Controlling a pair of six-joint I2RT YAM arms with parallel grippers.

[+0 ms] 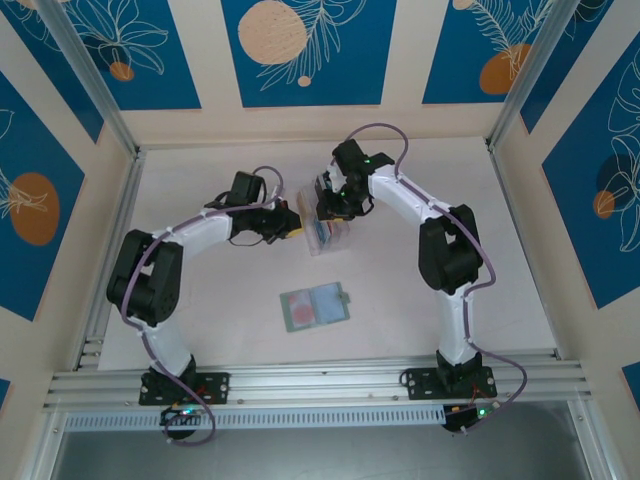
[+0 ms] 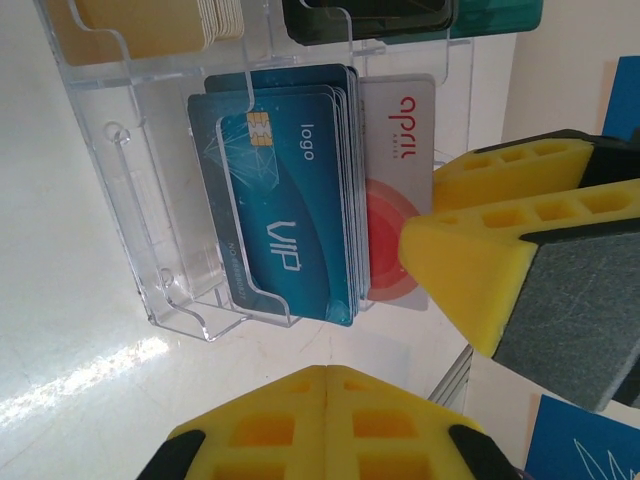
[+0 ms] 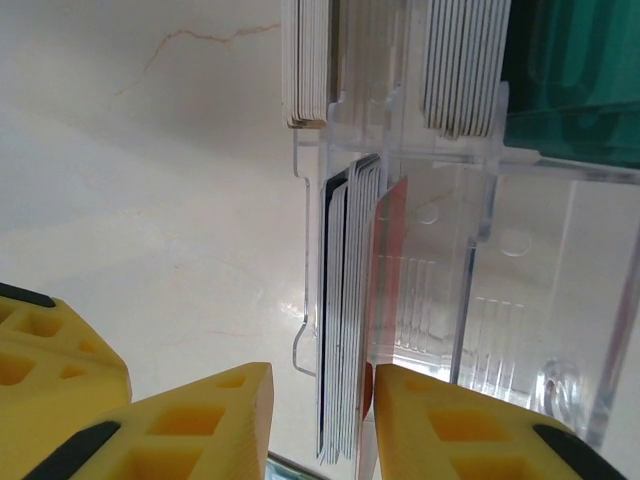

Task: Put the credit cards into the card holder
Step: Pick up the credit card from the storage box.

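Note:
A clear plastic rack [image 1: 327, 234] stands mid-table with the credit cards upright in it: a blue stack [image 2: 285, 190] and a red-and-grey card [image 2: 400, 190] behind it. My right gripper [image 1: 328, 207] is at the rack from the far side, open. In the right wrist view the right gripper [image 3: 320, 385] straddles the edge-on stack [image 3: 345, 330]. One pad touches the red card [image 3: 388, 270] and the other stands off the stack. My left gripper [image 1: 293, 225] is shut and empty beside the rack, and the left gripper [image 2: 327, 372] faces the cards. The card holder [image 1: 315, 307] lies open nearer the bases, something red in one pocket.
The rack's upper tiers hold cream cards [image 2: 150, 20] and dark green cards [image 3: 575, 80]. The right gripper's yellow fingers [image 2: 480, 270] crowd the rack's side by the red-and-grey card. Metal rails [image 1: 320, 380] run along the near table edge.

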